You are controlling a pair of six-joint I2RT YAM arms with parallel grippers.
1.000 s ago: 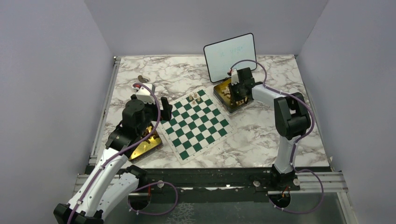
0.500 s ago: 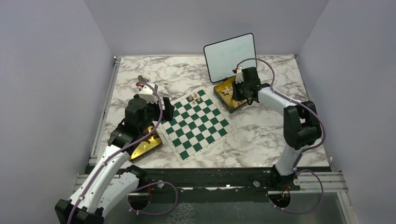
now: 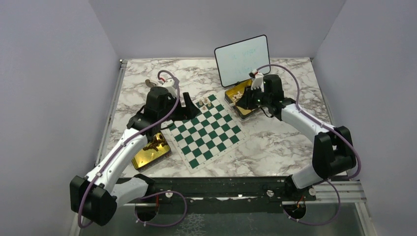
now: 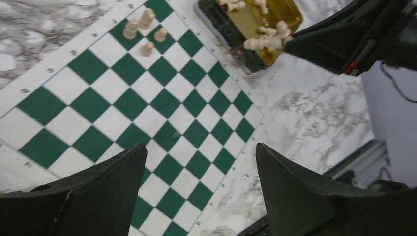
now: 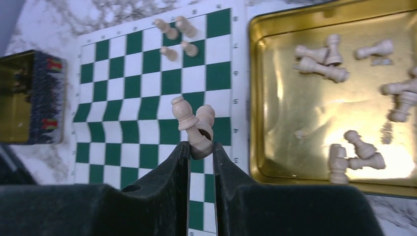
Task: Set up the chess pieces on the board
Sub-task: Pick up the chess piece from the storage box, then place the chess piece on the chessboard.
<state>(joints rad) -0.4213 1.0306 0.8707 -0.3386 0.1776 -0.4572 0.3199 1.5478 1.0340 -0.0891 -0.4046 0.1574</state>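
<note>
Grey-veined white marble bench (image 3: 275, 142) inside plain lilac walls (image 3: 216, 24), green-and-white chessboard (image 3: 206, 132) at centre, left end effector (image 4: 200, 150) gaping empty above it, right end effector (image 5: 200, 147) pinching 2 pale chessmen (image 5: 187, 115)

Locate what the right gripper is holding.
Pale chess pieces, seemingly two, are pinched in the right gripper; the top view puts them above the gold tin, right of the board, in front of the whiteboard.
</note>
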